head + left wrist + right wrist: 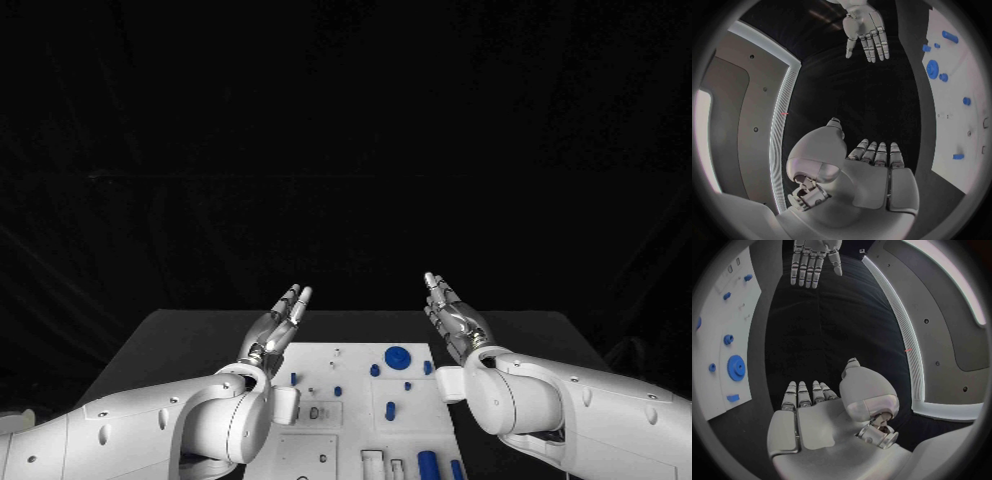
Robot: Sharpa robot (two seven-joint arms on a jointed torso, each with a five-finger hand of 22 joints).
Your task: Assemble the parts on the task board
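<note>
The white task board [361, 395] lies in the middle of the table between my two arms. On it are a large round blue gear [398, 357] and several smaller blue parts, among them a peg [389, 409] and a cylinder [428, 462] near the front edge. My left hand [277, 328] is raised over the board's left far corner, fingers straight and empty. My right hand [451, 315] is held the same way over the right far corner, also empty. The wrist views show the left hand [873, 160] and right hand [814, 405] flat, with the board [954, 125] [723, 315] off to the side.
The black table [173, 340] extends to both sides of the board and ends in darkness behind it. White fixtures [372, 462] stand at the board's near edge. Each wrist view shows the other hand [866, 32] [814, 260] opposite.
</note>
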